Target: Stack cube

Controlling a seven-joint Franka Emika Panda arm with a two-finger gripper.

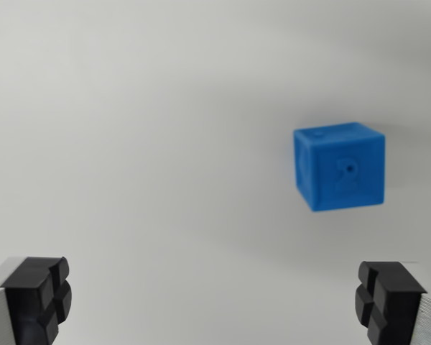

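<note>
A blue cube (pixel 340 166) with a raised mark on its front face rests on the pale surface, in the wrist view's right half above the middle. My gripper (pixel 214 300) is open, its two black fingertips at the bottom corners, one on the left (pixel 37 295) and one on the right (pixel 388 298). Nothing lies between them. The cube sits beyond the fingers, nearly in line with the right fingertip. No other cube is in view.
A plain light grey surface (pixel 144 144) fills the picture around the cube.
</note>
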